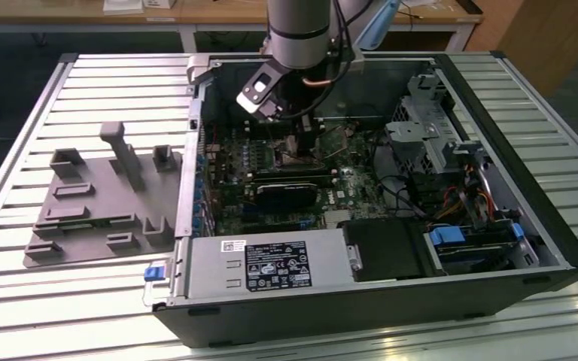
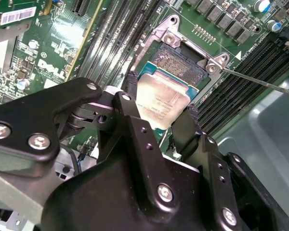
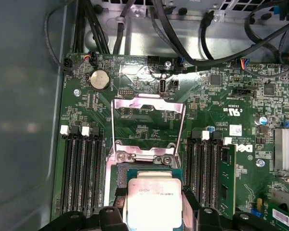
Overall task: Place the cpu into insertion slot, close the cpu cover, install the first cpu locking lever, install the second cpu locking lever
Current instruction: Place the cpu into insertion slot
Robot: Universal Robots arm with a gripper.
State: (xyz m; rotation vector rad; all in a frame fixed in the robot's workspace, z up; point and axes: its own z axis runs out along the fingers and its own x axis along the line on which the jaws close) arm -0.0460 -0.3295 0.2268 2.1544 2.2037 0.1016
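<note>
gripper (image 2: 159, 113): jaws pinching two opposite edges of the cpu (image 2: 164, 98) | cpu: flat between the jaws, tilted over the near edge of the insertion slot (image 2: 177, 61), seemingly not seated | cpu cover (image 3: 148, 101): swung open, lying back beyond the slot

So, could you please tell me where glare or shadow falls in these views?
First wrist view: glare whitens the cpu face; second wrist view: a bright sheen on the green board; exterior view: the case interior lies in shadow beneath the arm.
</note>
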